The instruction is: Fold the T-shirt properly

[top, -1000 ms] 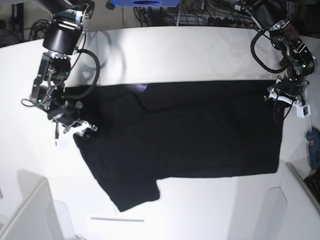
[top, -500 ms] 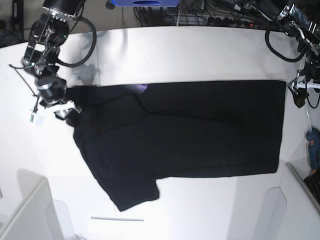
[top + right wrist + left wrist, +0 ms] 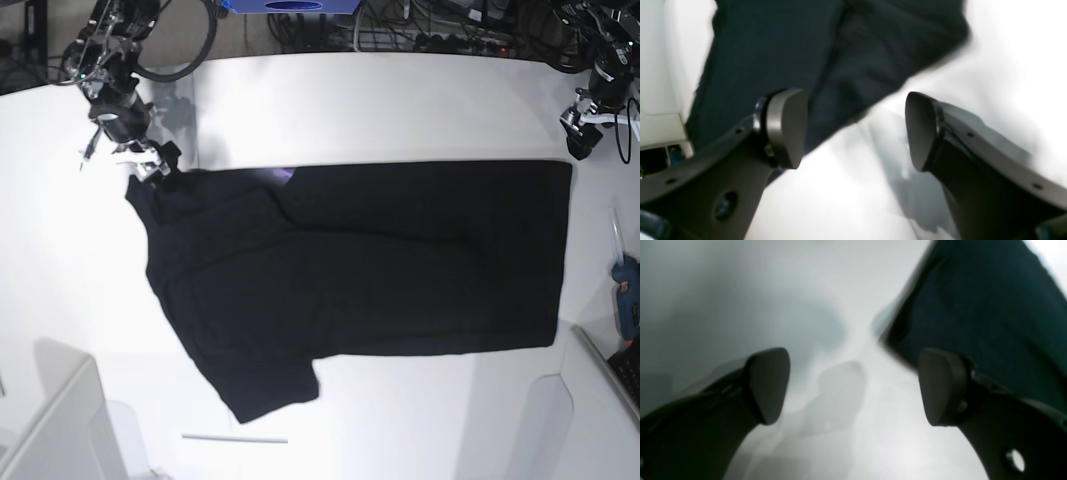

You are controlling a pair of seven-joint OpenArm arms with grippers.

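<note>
The black T-shirt [image 3: 380,265] lies spread flat on the white table [image 3: 350,100], with one sleeve [image 3: 265,385] sticking out toward the front left and a purple sliver [image 3: 286,175] showing at its far edge. My right gripper [image 3: 150,165] hovers at the shirt's far left corner. In the right wrist view this right gripper [image 3: 853,130] is open, with bare table between the fingers and the T-shirt [image 3: 790,50] just beyond. My left gripper [image 3: 583,135] is above the far right corner. In the left wrist view the left gripper [image 3: 853,383] is open and empty beside the T-shirt [image 3: 990,306].
A blue-handled tool [image 3: 626,290] lies at the table's right edge. Raised white panels stand at the front left [image 3: 60,420] and front right [image 3: 560,420]. A thin white strip [image 3: 235,437] lies near the front edge. Cables and a blue object [image 3: 290,5] sit behind the table.
Both grippers have opened and moved toward the far side. The right one went from the left sleeve to the far left corner; the left one moved off the right edge.
</note>
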